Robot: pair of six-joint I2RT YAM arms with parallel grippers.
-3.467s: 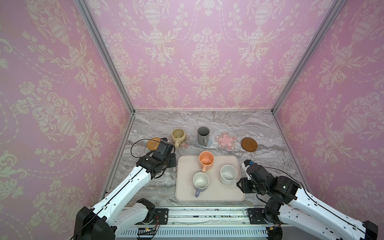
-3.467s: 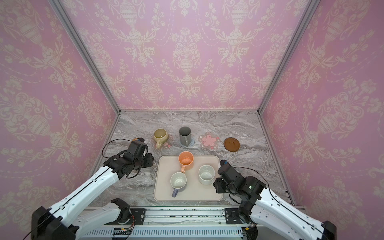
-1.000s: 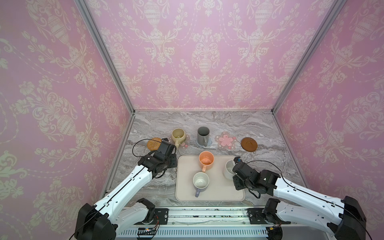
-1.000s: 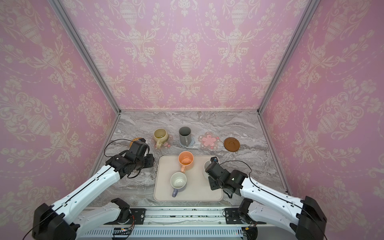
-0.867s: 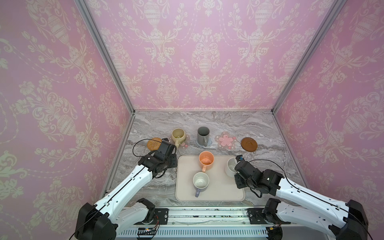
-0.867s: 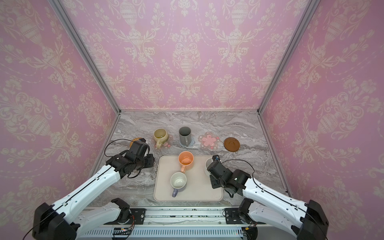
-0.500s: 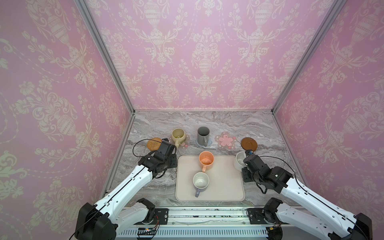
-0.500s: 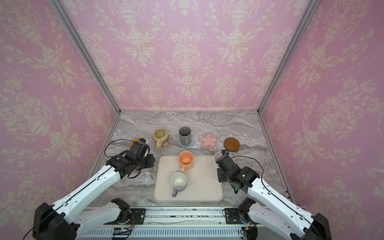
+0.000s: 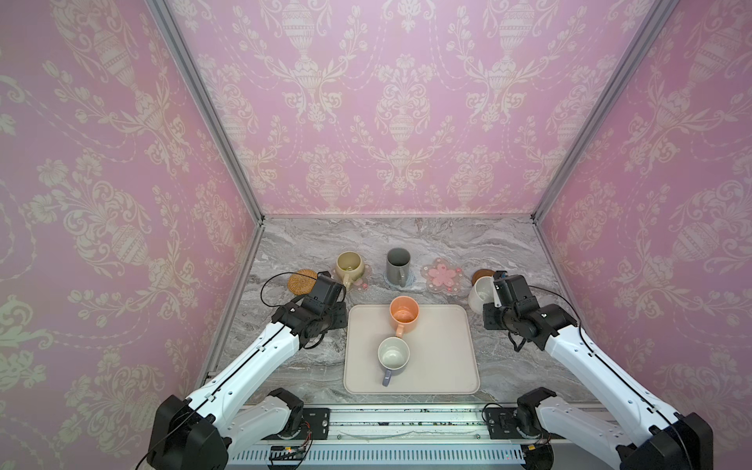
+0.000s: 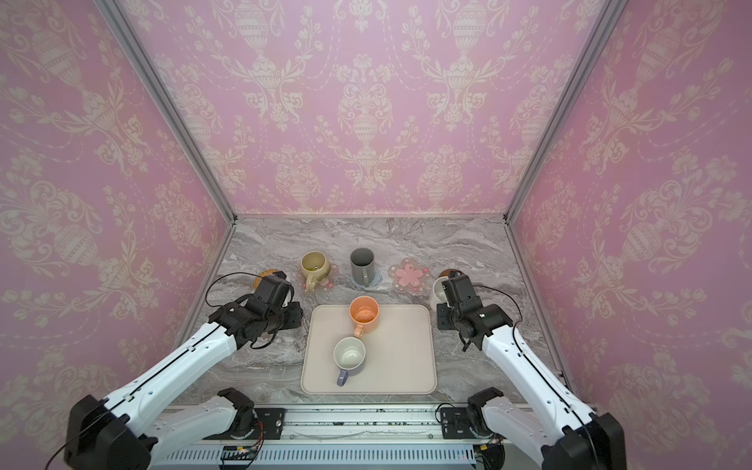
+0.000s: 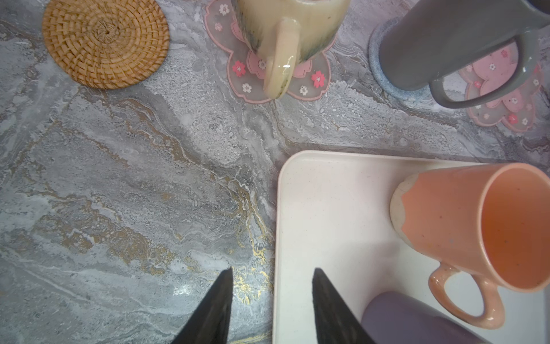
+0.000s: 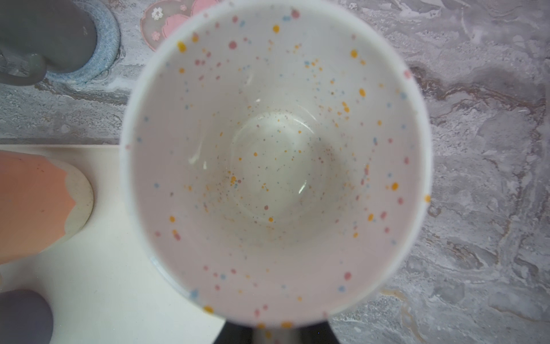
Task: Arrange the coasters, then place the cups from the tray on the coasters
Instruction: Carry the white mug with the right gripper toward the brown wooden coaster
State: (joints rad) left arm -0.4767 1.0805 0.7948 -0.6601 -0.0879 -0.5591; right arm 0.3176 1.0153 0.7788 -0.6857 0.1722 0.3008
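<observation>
Now the right gripper (image 9: 493, 294) is clamped on the speckled white mug (image 9: 479, 294), just off the tray's (image 9: 447, 366) far right corner and beside the brown wooden coaster (image 9: 482, 272); whether the mug touches the marble, cannot tell. Left gripper (image 11: 272, 269) hangs over the tray's left edge, jaws partly apart, gripping nothing. Peach mug (image 9: 403, 314) and lavender mug (image 9: 393, 356) stand on the tray; beige mug (image 9: 349, 264) and dark grey mug (image 9: 398, 266) stand on coasters beyond its far edge

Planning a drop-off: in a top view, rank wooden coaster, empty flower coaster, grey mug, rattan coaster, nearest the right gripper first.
1. Wooden coaster, beside right gripper.
2. Empty flower coaster, mid-right.
3. Grey mug, centre.
4. Rattan coaster, far left.
</observation>
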